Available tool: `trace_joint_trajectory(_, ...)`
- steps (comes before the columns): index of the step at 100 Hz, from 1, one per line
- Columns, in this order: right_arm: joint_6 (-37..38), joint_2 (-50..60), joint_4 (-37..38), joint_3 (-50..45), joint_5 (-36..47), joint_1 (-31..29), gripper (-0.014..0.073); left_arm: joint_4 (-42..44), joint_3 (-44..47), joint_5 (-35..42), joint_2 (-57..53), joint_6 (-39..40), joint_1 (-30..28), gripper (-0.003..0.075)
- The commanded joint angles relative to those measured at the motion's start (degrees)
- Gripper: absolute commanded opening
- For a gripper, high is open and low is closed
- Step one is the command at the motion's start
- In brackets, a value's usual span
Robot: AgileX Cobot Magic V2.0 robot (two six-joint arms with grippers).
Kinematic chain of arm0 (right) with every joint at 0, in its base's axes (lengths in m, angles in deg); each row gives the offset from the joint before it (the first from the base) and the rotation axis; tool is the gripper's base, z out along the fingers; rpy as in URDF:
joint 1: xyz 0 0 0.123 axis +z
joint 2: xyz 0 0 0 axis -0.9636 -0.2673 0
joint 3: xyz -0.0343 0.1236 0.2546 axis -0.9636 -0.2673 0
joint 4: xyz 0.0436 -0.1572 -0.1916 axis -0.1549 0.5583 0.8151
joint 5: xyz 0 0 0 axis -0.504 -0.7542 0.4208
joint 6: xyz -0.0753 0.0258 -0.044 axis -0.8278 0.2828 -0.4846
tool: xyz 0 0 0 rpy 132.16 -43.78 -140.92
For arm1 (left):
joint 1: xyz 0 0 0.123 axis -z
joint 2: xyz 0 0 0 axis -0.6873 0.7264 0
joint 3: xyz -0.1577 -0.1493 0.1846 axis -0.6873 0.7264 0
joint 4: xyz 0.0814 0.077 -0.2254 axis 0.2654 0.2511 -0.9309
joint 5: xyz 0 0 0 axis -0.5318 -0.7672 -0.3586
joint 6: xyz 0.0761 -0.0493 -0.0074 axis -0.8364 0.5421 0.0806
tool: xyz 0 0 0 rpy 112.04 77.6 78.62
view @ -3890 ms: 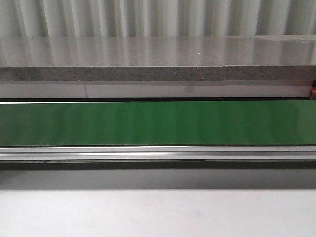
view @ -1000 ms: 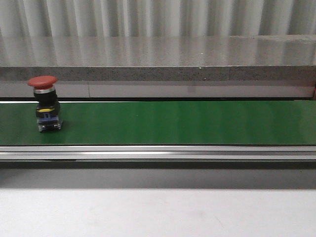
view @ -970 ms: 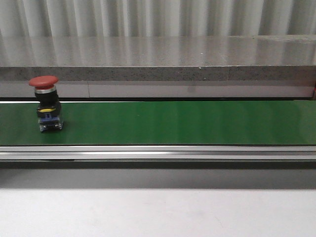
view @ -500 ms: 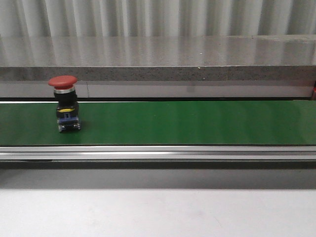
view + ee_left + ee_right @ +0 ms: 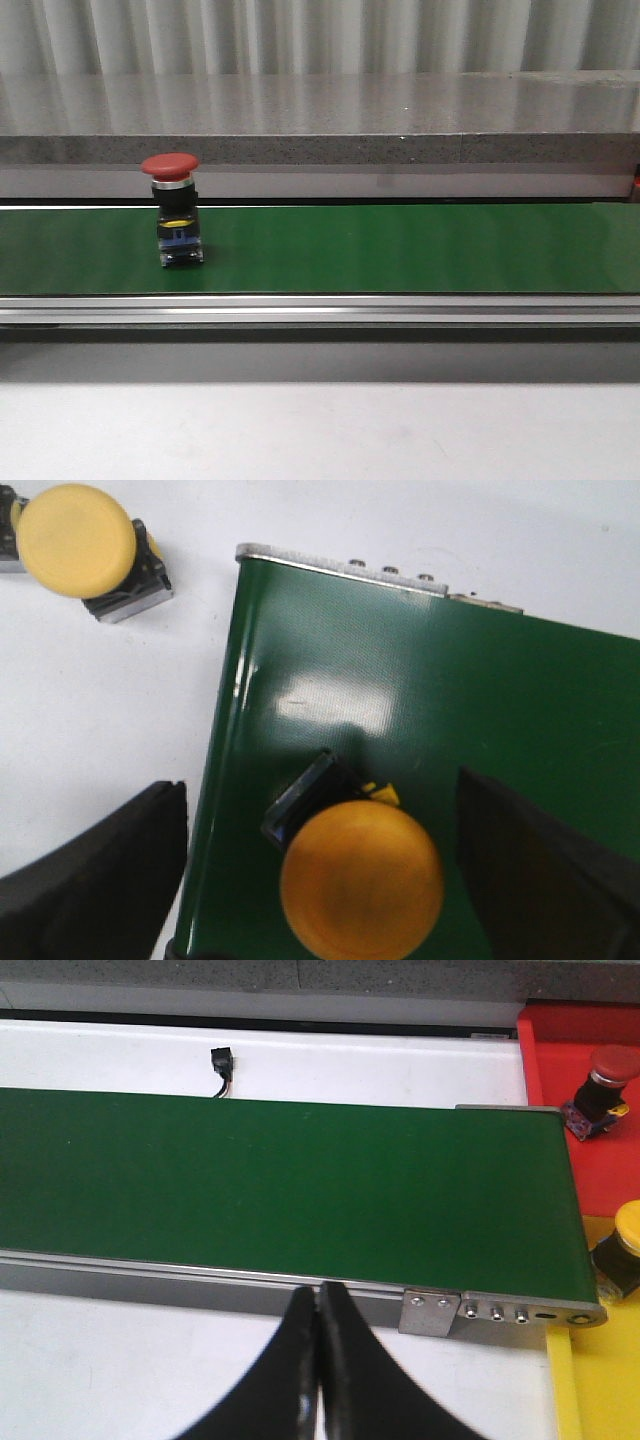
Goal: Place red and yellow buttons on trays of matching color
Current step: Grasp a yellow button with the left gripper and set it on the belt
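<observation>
A red-capped button (image 5: 172, 200) stands upright on the green belt (image 5: 400, 250) at its left part; no gripper shows in the front view. In the left wrist view a yellow-orange button (image 5: 362, 880) stands on the belt's end (image 5: 450, 680), between the fingers of my open left gripper (image 5: 320, 785), untouched by either finger. Another yellow button (image 5: 76, 540) lies on the white table beside the belt. My right gripper (image 5: 318, 1295) is shut and empty, over the table by the belt's rail. A red tray (image 5: 560, 1050) holds a red button (image 5: 605, 1070); a yellow tray (image 5: 600, 1390) holds a yellow button (image 5: 628, 1232).
A grey stone ledge (image 5: 320, 120) runs behind the belt, with a metal rail (image 5: 320, 310) along its front. A small black connector with a wire (image 5: 221, 1063) lies on the white surface beyond the belt. Both trays sit at the belt's end (image 5: 560, 1210).
The red button came in from the left and has ridden the belt to the right. No gripper has shown in the front view.
</observation>
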Motion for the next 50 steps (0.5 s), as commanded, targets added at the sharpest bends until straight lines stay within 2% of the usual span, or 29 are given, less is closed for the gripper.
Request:
trace_joint_trajectory(1,-0.6,-0.2,-0.2,1.3,3.8,0.1,-0.0066,-2.0,-1.4,3.3,-3.2,-0.5,0.3,0.0568)
trace_joint_trajectory(10,-0.6,-0.2,-0.2,1.3,3.8,0.1,-0.0066,-3.2,-1.4,4.7,-4.8,-2.9,0.9,0.0543)
trace_joint_trajectory(20,-0.6,-0.2,-0.2,1.3,3.8,0.1,-0.0066,-4.4,-1.4,7.0,-8.1,-5.4,2.9,0.0481)
trace_joint_trajectory(29,-0.6,-0.2,-0.2,1.3,3.8,0.1,-0.0066,-4.4,-1.4,8.3,-11.3,-7.6,5.8,0.0334)
trace_joint_trajectory(43,-0.6,-0.2,-0.2,1.3,3.8,0.1,-0.0066,-4.4,0.6,10.6,-16.7,-9.2,11.4,-0.0022)
trace_joint_trajectory(50,-0.6,-0.2,-0.2,1.3,3.8,0.1,-0.0066,-4.4,2.3,12.1,-19.0,-9.2,13.8,-0.0020)
